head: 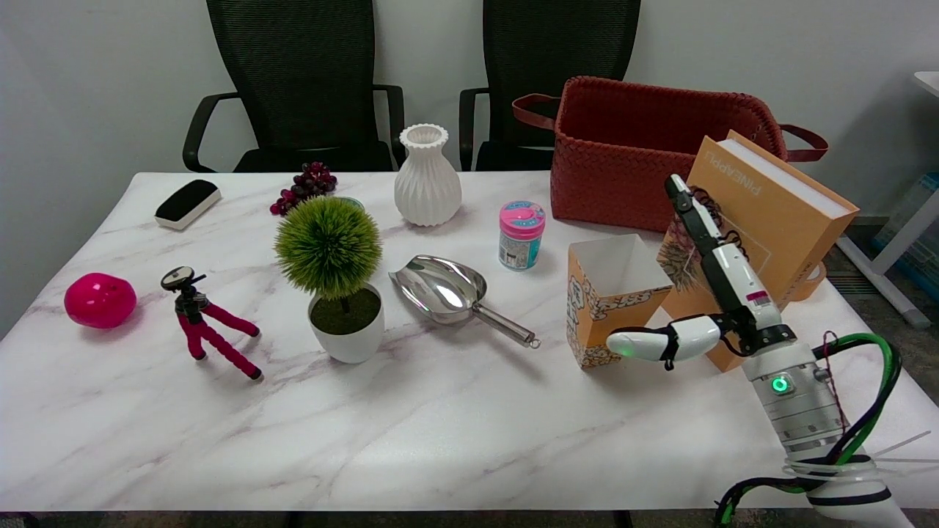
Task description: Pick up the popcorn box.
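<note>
Popcorn box (612,304) first: we find it upright and open-topped on the right half of the marble tabletop (411,418), orange with pale popcorn print on its sides, its white inside showing. Our right hand (704,293) sits just at its right side, fingers spread wide and holding nothing. One white finger (645,343) reaches sideways across the front of the box's lower right corner, hiding that corner, and we cannot tell whether it touches the card. Another finger (693,220) points up and away behind the box's right edge, apart from the rim. The palm side of the hand is turned from us, so we cannot make out its other fingers.

Behind the hand an orange book (770,213) leans tilted; its lower left part is covered by the hand and wrist. Behind that stands a woven red basket (631,154), its inside hidden from us. Left of the box lie a metal scoop (447,290) and a pink-lidded jar (521,236), its label too small to read. Further left stand a potted green ball plant (331,275) and a white ribbed vase (427,176). A bunch of dark grapes (304,187) lies beyond the plant, and something teal just behind the plant is mostly hidden. Near the left edge are a pink-legged mini tripod (209,323), a pink ball (100,300) and a black-and-white eraser (188,203).
</note>
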Robot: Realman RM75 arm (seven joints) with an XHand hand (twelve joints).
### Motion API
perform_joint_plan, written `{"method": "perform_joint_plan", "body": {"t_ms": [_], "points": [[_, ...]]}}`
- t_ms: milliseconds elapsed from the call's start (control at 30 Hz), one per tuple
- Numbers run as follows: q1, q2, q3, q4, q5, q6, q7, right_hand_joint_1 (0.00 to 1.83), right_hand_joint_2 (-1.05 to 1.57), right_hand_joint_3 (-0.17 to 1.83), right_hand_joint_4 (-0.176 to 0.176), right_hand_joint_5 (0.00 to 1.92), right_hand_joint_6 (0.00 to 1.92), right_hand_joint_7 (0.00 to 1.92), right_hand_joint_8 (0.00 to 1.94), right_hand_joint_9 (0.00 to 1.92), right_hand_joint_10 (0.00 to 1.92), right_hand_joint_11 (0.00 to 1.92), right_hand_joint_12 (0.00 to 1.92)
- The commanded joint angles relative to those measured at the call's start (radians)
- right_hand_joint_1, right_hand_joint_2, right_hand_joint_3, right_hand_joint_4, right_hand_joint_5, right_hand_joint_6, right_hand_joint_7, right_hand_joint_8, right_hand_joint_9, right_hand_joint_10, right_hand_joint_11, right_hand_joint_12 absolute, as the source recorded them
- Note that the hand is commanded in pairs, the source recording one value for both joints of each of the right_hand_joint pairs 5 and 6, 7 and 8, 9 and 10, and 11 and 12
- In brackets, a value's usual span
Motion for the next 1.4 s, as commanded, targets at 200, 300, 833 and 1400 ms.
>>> {"method": "perform_joint_plan", "body": {"t_ms": [200,300,833,1400], "points": [[0.109,0.015,-0.085,-0.146,0.114,0.028,-0.077,0.88,-0.03,0.37,0.000,0.00,0.00,0.03,0.03,0.00,0.00,0.00,0.00],[0.118,0.017,-0.093,-0.169,0.137,0.029,-0.077,0.90,-0.03,0.37,0.000,0.00,0.00,0.05,0.05,0.00,0.00,0.00,0.00],[0.184,0.026,-0.145,-0.234,0.204,0.029,-0.068,0.91,-0.04,0.37,0.000,0.00,0.00,0.09,0.09,0.00,0.00,0.00,0.00],[0.211,0.048,-0.267,-0.220,0.292,0.027,-0.067,0.91,-0.04,0.37,0.000,0.00,0.00,0.11,0.11,0.00,0.00,0.00,0.00]]}}
